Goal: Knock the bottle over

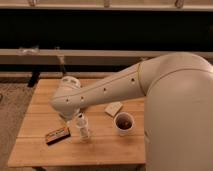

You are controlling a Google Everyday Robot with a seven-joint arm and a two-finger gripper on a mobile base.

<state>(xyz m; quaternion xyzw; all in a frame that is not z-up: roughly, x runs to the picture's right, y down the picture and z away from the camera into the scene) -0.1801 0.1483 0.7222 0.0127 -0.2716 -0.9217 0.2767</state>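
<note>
The bottle (82, 127) is small and clear with a white cap and stands upright on the wooden table (45, 97), near its front middle. My white arm reaches in from the right across the table. Its wrist bends down at the left, and the gripper (68, 117) hangs just left of and slightly behind the bottle's top, close to it. I cannot tell whether it touches the bottle.
A white cup (124, 123) with dark contents stands right of the bottle. A flat dark rectangular box (57, 135) lies left of the bottle near the front edge. A small pale flat object (114, 108) lies behind the cup. A low bench or rail (30, 55) runs behind the table.
</note>
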